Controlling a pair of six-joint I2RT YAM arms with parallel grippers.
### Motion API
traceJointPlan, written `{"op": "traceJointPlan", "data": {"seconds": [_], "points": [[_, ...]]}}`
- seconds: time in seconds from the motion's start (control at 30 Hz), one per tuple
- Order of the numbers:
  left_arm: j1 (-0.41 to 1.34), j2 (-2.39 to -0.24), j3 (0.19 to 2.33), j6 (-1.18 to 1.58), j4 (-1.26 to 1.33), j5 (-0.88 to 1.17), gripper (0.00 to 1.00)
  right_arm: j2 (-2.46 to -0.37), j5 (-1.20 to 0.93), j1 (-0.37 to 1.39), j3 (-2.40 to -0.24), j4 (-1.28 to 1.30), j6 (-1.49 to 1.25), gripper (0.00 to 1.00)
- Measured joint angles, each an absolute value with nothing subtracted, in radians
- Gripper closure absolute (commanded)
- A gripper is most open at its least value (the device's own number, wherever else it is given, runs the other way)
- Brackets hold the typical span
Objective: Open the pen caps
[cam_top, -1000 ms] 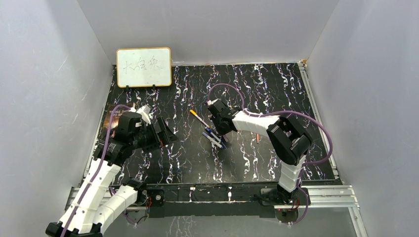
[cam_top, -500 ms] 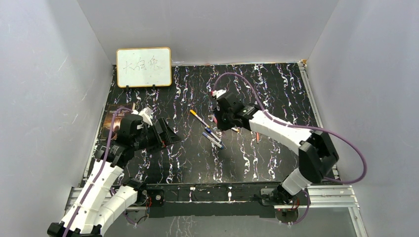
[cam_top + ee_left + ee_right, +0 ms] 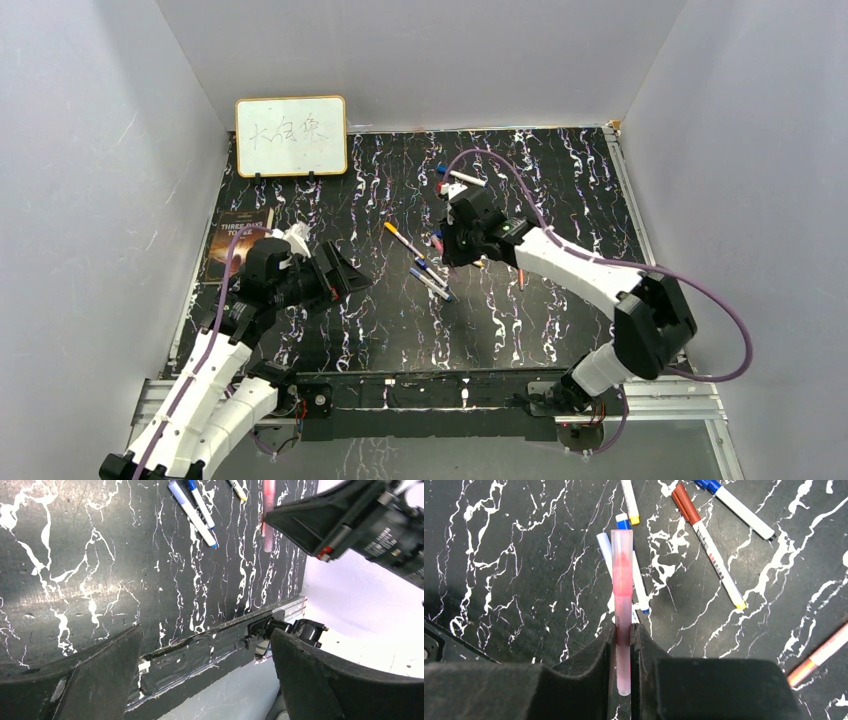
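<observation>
My right gripper (image 3: 624,639) is shut on a pink pen (image 3: 622,587), which sticks out forward with its translucent pink cap (image 3: 622,547) on. From above, the right gripper (image 3: 447,246) hangs over the middle of the mat. Below lie loose pens: a blue-capped one (image 3: 634,575), a lavender one (image 3: 603,542), a yellow-ended one (image 3: 630,500), a brown-capped one (image 3: 709,545) and another blue-capped one (image 3: 739,512). My left gripper (image 3: 342,274) is open and empty, to the left of the pens. Its wrist view shows the left gripper (image 3: 205,670) over the mat's near edge.
A small whiteboard (image 3: 291,136) stands at the back left. A dark booklet (image 3: 225,243) lies by the left wall. One more pen (image 3: 462,177) lies behind the right gripper, and an orange one (image 3: 521,277) lies under the right forearm. Grey walls enclose the mat.
The right gripper rose from the blue pens with the pink pen and moved slightly back and right, its elbow swinging right. The left arm drifted a little nearer, still open.
</observation>
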State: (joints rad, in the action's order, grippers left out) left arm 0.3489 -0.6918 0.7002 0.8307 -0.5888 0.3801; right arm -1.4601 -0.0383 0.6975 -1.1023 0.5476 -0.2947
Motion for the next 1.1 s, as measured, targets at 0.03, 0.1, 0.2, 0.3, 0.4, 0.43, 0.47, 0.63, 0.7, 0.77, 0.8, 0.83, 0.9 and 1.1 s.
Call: {"op": "traceJointPlan", "data": {"seconds": [0.03, 0.1, 0.2, 0.3, 0.4, 0.43, 0.47, 0.63, 0.7, 0.77, 0.8, 0.83, 0.9, 1.1], "points": [[0.349, -0.694, 0.700, 0.833, -0.577, 0.382, 0.02, -1.480, -0.046, 0.691, -1.110, 0.543, -0.295, 0.96], [0.349, -0.702, 0.700, 0.836, -0.561, 0.382, 0.02, -1.542, -0.060, 0.678, -1.136, 0.529, -0.297, 0.94], [0.349, -0.717, 0.700, 0.839, -0.550, 0.381, 0.02, -1.630, -0.055, 0.669, -1.149, 0.498, -0.295, 0.92], [0.349, -0.716, 0.700, 0.844, -0.545, 0.381, 0.02, -1.725, -0.046, 0.659, -1.170, 0.487, -0.290, 0.66], [0.349, -0.714, 0.700, 0.849, -0.533, 0.381, 0.02, -1.831, -0.043, 0.646, -1.203, 0.473, -0.286, 0.34], [0.349, -0.714, 0.700, 0.850, -0.529, 0.381, 0.02, -1.864, -0.044, 0.640, -1.220, 0.474, -0.279, 0.25], [0.349, -0.714, 0.700, 0.850, -0.527, 0.381, 0.02, -1.881, -0.051, 0.633, -1.247, 0.484, -0.275, 0.21], [0.349, -0.713, 0.700, 0.846, -0.530, 0.382, 0.02, -1.894, -0.067, 0.591, -1.368, 0.466, -0.262, 0.20], [0.349, -0.711, 0.700, 0.844, -0.532, 0.383, 0.02, -1.922, -0.096, 0.547, -1.464, 0.470, -0.275, 0.21], [0.349, -0.710, 0.700, 0.840, -0.531, 0.388, 0.02, -2.013, -0.114, 0.472, -1.651, 0.459, -0.300, 0.24], [0.349, -0.710, 0.699, 0.838, -0.529, 0.392, 0.02, -2.079, -0.109, 0.427, -1.768, 0.430, -0.316, 0.26], [0.349, -0.710, 0.696, 0.837, -0.523, 0.397, 0.02, -2.141, -0.102, 0.385, -1.866, 0.395, -0.327, 0.29], [0.349, -0.712, 0.683, 0.830, -0.516, 0.408, 0.02, -2.263, -0.087, 0.313, -2.036, 0.320, -0.352, 0.32], [0.349, -0.746, 0.626, 0.806, -0.504, 0.411, 0.02, -2.573, -0.009, 0.182, -2.324, 0.117, -0.419, 0.46]]}}
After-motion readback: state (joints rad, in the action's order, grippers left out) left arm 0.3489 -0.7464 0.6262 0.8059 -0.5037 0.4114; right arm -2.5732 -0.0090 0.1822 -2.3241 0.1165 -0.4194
